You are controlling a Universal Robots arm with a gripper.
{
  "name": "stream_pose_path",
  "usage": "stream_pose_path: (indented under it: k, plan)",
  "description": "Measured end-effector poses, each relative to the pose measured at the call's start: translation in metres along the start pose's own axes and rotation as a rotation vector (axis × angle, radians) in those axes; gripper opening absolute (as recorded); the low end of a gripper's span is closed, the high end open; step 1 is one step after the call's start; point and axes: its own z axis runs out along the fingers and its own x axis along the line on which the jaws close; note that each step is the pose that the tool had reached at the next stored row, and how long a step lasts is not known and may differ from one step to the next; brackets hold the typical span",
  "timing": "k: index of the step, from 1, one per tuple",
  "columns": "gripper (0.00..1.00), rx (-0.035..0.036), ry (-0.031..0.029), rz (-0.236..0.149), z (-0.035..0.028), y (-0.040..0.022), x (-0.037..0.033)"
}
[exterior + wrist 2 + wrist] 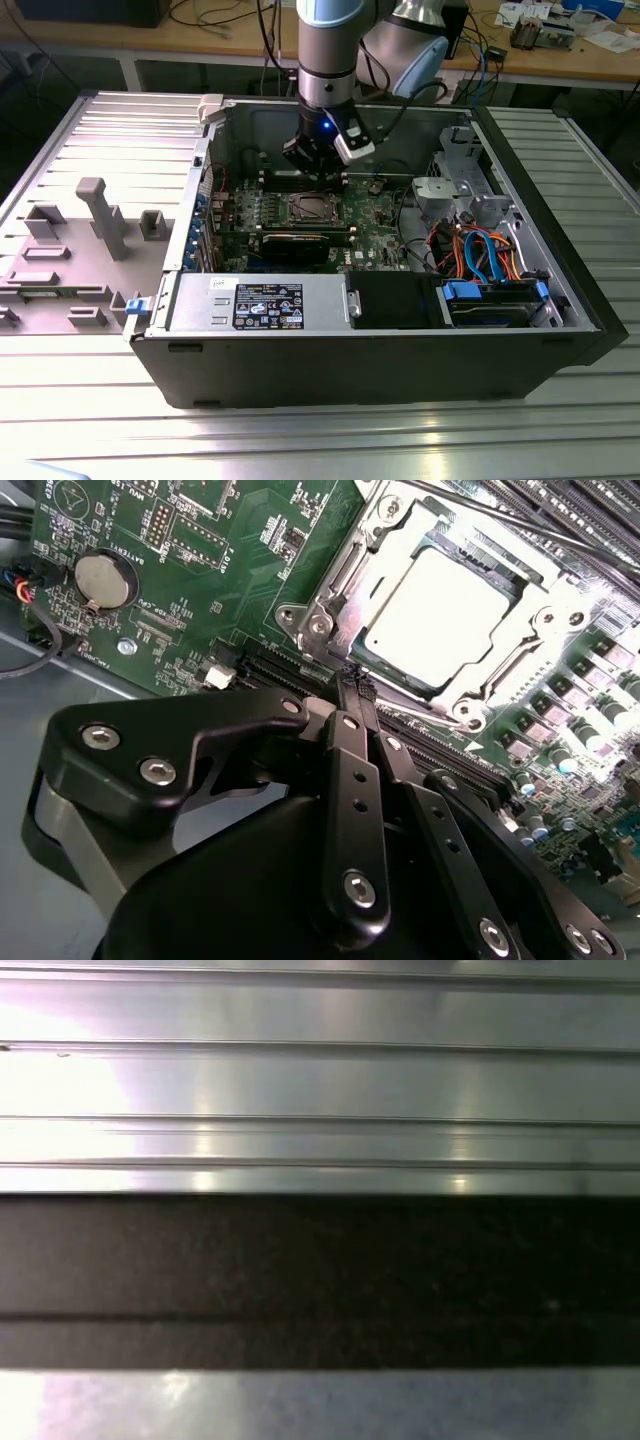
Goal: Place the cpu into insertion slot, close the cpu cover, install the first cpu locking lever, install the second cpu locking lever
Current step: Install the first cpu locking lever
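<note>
In the second wrist view the cpu [440,615] lies flat in the insertion slot, its silver top showing through the cut-out of the cpu cover [392,560], which lies down over it. A thin metal locking lever [342,578] runs along one side of the socket and another [510,663] along the opposite side. My gripper [357,683] is shut, black fingers pressed together, tips just off the socket's corner with nothing seen between them. In the exterior view the gripper [313,165] hangs inside the open case just behind the insertion slot [312,208].
The computer case [560,300] lies open on a ribbed aluminium table [100,130]. A long black card [300,245] sits in front of the socket, with memory slots [560,510] beside it. Drive bays and cables [480,250] fill the exterior view's right. Grey fixtures [100,215] stand at its left.
</note>
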Motion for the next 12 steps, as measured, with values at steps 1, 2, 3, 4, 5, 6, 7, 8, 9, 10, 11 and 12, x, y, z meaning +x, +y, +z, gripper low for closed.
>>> stream_pose_path:
  k: [1, 2, 3, 4, 5, 6, 7, 8, 9, 10, 11, 12]
  plan:
    - [0.11, 0.0, 0.0001, 0.0, 0.0006, 0.0, -0.0001]
    - [0.11, 0.0, 0.0001, 0.0, 0.0013, -0.0001, -0.0002]
    - [0.11, 0.0, 0.0002, 0.0, 0.0019, -0.0001, -0.0004]
    - [0.11, 0.0, 0.0001, 0.0, 0.0025, -0.0002, -0.0007]
    - [0.11, 0.0002, 0.0003, 0.0, 0.0026, -0.0003, -0.001]
    - [0.11, 0.0, 0.0005, 0.0, 0.0034, -0.0003, -0.0019]
    - [0.11, 0.0, 0.0007, 0.0, 0.004, -0.0003, -0.0024]
    - [0.11, 0.0, 0.0009, 0.0, 0.0046, -0.0004, -0.0028]
    - [0.11, 0.0002, 0.0011, 0.0, 0.0046, -0.0004, -0.0028]
    - [0.11, 0.0002, 0.001, 0.0, 0.0046, -0.0004, -0.0028]
    - [0.11, 0.0, 0.0009, 0.0, 0.0047, -0.0004, -0.0029]
    - [0.11, -0.0003, 0.0008, 0.0, 0.0044, -0.0004, -0.0029]
